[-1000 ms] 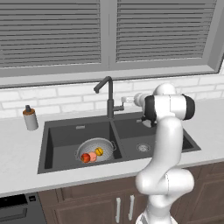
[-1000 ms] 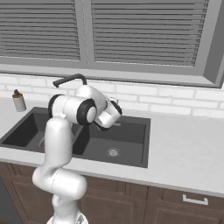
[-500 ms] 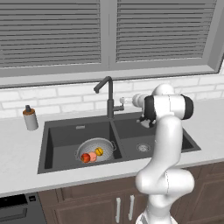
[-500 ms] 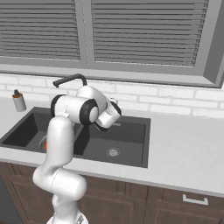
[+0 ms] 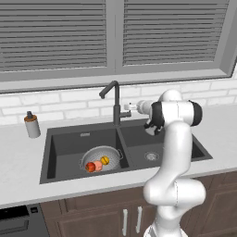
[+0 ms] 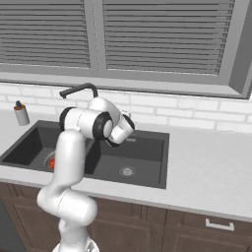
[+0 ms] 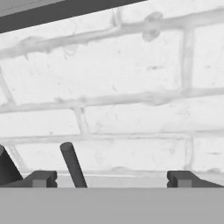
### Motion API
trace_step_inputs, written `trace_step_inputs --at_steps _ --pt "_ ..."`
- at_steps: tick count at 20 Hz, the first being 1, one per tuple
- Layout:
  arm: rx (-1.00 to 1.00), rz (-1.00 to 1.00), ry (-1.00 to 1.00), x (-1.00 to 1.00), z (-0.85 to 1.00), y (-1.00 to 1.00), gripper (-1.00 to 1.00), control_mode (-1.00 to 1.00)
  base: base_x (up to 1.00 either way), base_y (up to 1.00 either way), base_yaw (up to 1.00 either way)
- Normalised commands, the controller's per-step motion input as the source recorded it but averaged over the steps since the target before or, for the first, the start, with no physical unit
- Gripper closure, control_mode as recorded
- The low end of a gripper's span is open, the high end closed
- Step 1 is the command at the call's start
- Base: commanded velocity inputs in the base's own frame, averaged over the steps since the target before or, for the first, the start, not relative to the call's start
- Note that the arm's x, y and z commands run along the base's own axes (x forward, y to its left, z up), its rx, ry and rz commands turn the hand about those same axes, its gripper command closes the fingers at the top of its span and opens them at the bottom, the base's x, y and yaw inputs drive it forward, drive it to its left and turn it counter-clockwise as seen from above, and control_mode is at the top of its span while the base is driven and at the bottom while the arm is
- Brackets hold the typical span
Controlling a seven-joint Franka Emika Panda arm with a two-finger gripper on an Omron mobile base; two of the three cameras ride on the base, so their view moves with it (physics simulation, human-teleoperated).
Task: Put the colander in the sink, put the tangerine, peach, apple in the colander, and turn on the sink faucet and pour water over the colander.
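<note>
While the colander (image 5: 102,156) holds fruit, the gripper (image 5: 131,107) nears the faucet's lever (image 7: 72,164).

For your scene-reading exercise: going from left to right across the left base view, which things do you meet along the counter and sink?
Soap dispenser → apple → peach → tangerine → sink faucet → gripper → right basin's drain.

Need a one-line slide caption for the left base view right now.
Colander holding apple, peach and tangerine sits in the sink; gripper beside the faucet.
</note>
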Motion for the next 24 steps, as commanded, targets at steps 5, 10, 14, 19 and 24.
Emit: trace_step_inputs --at_steps 5,10,14,19,24 --pt "0.00 0.00 0.00 0.13 -0.09 0.08 -1.00 -1.00 0.00 0.00 0.00" --pt "0.00 0.00 0.00 0.14 -0.03 0.06 -1.00 -1.00 0.00 0.00 0.00" --pt "0.00 0.00 0.00 0.08 -0.01 0.10 -1.00 -1.00 0.00 0.00 0.00" --pt "0.00 0.00 0.00 0.06 -0.01 0.15 -1.00 -1.00 0.00 0.00 0.00" --pt "0.00 0.00 0.00 0.04 -0.03 0.09 -1.00 -1.00 0.00 0.00 0.00"
